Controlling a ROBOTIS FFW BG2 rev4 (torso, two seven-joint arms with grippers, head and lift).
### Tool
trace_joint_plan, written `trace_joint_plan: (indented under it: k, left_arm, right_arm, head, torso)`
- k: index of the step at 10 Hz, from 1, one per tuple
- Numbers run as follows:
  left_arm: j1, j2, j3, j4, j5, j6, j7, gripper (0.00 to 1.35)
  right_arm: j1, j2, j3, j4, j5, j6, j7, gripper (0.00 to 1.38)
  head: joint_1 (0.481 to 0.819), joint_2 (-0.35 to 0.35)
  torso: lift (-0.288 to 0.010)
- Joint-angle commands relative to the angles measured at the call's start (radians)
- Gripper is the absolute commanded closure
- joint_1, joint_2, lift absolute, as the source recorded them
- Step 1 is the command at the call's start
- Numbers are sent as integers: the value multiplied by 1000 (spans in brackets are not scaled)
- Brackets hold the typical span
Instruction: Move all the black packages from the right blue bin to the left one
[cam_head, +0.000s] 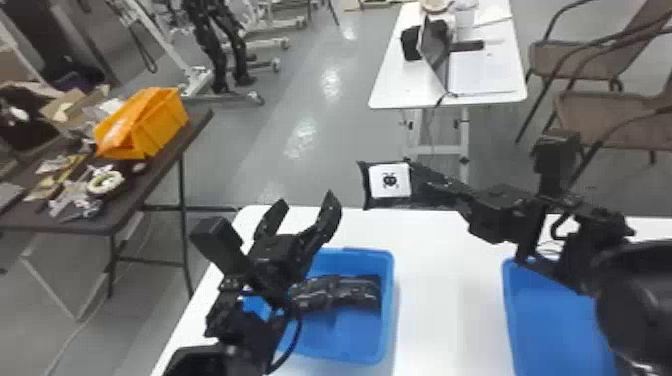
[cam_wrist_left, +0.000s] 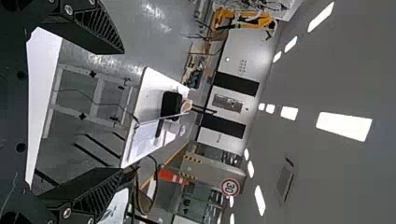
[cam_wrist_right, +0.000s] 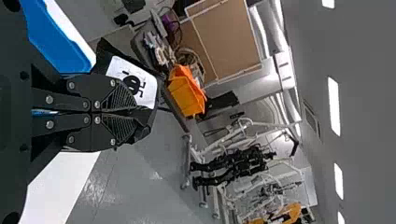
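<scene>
High over the table's back edge, my right gripper (cam_head: 450, 192) holds a black package (cam_head: 366, 187) with a white label, between the two bins. In the right wrist view the right gripper (cam_wrist_right: 135, 112) has its fingers closed together on the black package (cam_wrist_right: 105, 53). My left gripper (cam_head: 305, 220) stands over the left blue bin (cam_head: 350, 340), its fingers spread with nothing between them; the left gripper (cam_wrist_left: 119, 112) looks the same in the left wrist view. Inside the left bin lie black packages (cam_head: 345, 292). The right blue bin (cam_head: 555, 325) is partly hidden by my right arm.
Both bins stand on a white table (cam_head: 440, 300). A dark side table (cam_head: 125, 200) with an orange bin (cam_head: 160, 127) is off to the left. Farther back are another white table (cam_head: 400, 90) and brown chairs (cam_head: 600, 112).
</scene>
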Motion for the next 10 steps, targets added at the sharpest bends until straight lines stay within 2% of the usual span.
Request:
trace_joint_plan:
  k: [1, 4, 8, 9, 10]
  left_arm:
    - [-21, 14, -20, 30, 98, -2, -11, 125]
    - [-57, 45, -49, 84, 259, 7, -50, 125]
    - [-80, 50, -52, 93, 344, 101, -83, 162]
    - [-89, 54, -55, 91, 350, 127, -88, 259]
    - [-95, 62, -60, 91, 357, 133, -94, 527]
  right_arm:
    - [-36, -5, 52, 40, -64, -12, 5, 1125]
    - [-62, -9, 97, 60, -90, -16, 10, 1125]
    - [-70, -11, 117, 82, -108, -16, 10, 1125]
    - [-70, -11, 117, 82, -108, -16, 10, 1125]
    - [-70, -11, 120, 85, -111, -16, 10, 1125]
  head:
    - [695, 316]
    - [691, 321]
    - [695, 313]
    - [695, 310]
    - [695, 304]
  torso:
    - [-39]
    - [-39]
    - [-39]
    - [-39]
    - [-39]
